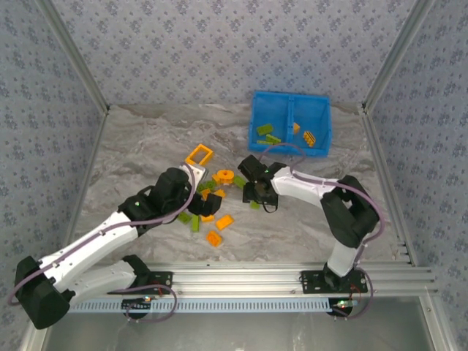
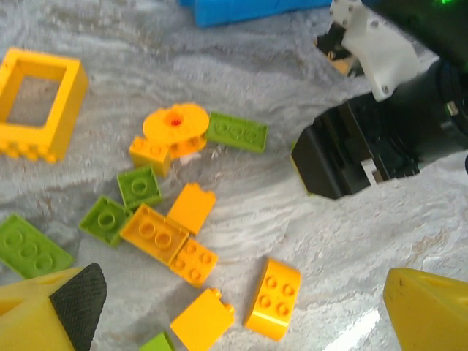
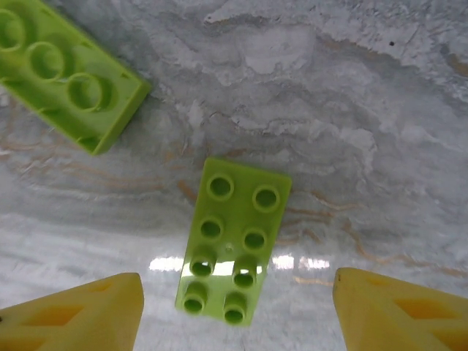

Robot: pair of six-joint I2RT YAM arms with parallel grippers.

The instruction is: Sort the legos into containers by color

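Orange and lime green legos lie scattered mid-table, among them an open orange frame (image 1: 199,155) and a round orange piece (image 1: 224,176). My left gripper (image 1: 199,205) hovers open over this pile. A curved orange brick (image 2: 273,298) and a flat orange brick (image 2: 202,319) lie between its yellow fingers (image 2: 51,307), untouched. My right gripper (image 1: 253,196) is open, low over the table. A lime green eight-stud brick (image 3: 232,240) lies between its fingers (image 3: 73,314), with a gap on each side. The blue bin (image 1: 324,110) holds green bricks (image 1: 267,131) left of the divider and orange ones (image 1: 308,136) right.
A second green brick (image 3: 62,73) lies up-left of the right gripper. The right arm's black wrist (image 2: 358,146) sits close to the right of the pile in the left wrist view. Metal frame rails and patterned walls border the table. Bare marble lies at the far left.
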